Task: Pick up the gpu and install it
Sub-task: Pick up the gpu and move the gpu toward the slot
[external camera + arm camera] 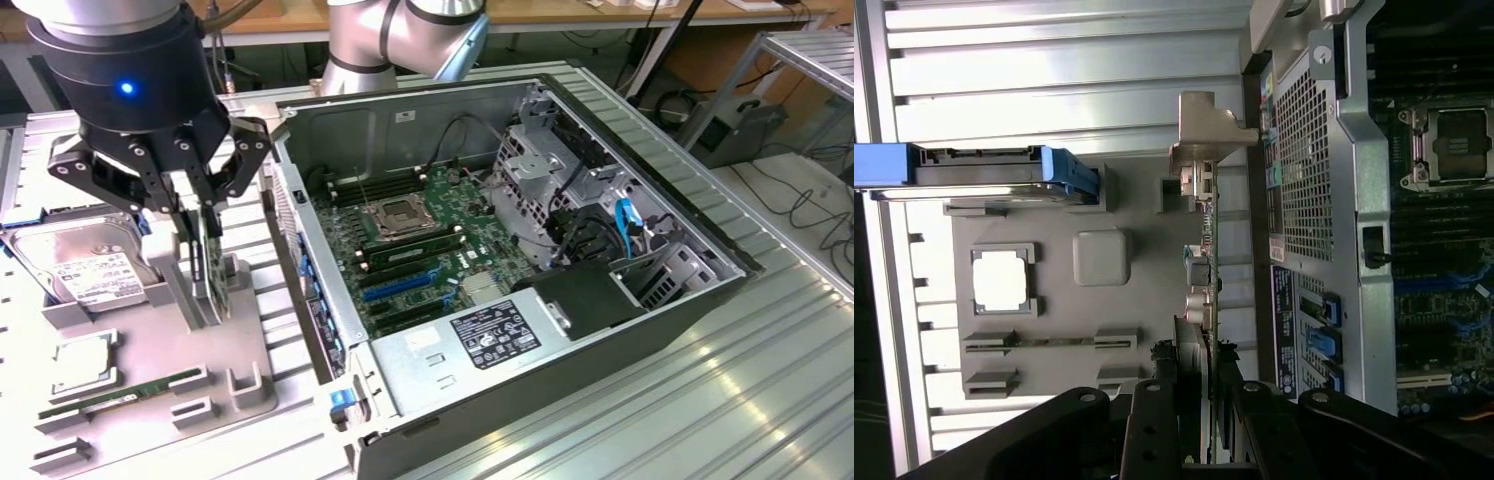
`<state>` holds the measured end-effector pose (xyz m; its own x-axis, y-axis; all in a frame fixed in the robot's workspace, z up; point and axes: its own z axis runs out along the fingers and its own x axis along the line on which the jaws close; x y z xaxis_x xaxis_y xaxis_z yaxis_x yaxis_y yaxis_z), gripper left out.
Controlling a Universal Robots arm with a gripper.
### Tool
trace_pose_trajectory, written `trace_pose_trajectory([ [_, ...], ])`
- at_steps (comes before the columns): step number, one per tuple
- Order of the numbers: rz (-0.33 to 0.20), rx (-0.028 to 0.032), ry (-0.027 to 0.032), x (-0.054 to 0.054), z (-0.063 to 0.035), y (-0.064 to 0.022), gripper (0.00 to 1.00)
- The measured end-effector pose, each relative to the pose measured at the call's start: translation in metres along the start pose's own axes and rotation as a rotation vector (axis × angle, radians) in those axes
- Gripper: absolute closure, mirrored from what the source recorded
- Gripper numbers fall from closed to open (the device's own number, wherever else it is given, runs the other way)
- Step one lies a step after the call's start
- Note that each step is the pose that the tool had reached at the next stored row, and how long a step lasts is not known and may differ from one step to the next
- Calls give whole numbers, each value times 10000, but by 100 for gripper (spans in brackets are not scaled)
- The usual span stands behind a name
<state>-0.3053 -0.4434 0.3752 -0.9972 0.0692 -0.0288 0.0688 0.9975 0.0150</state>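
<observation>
We see a ribbed metal table (747, 400). Two things lie directly on it: a grey tray (200, 440) toward the exterior view's left and, just beside it, an open computer case (601, 390) on its side.

Stock on the surface (747, 400), as tallied from above.

Robot arm (387, 30): one, fitted with one pincer (198, 215).

Open computer case (694, 310): one, at three o'clock of the parts tray. Inside it:
- motherboard (414, 262): one
- processor socket (400, 215): one
- labelled power supply (494, 332): one

Grey parts tray (254, 350): one. On it:
- gpu (214, 265): one
- hard drive (87, 270) with white label: one, at nine o'clock of the gpu
- loose processor chip (83, 362): one, at seven o'clock
- green RAM stick (120, 395): one, at six o'clock
</observation>
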Motion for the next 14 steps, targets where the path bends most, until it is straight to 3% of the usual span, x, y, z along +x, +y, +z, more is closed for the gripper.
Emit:
trace_pose_trajectory([
  [14, 0, 0, 0, -1, -25, 0, 74],
])
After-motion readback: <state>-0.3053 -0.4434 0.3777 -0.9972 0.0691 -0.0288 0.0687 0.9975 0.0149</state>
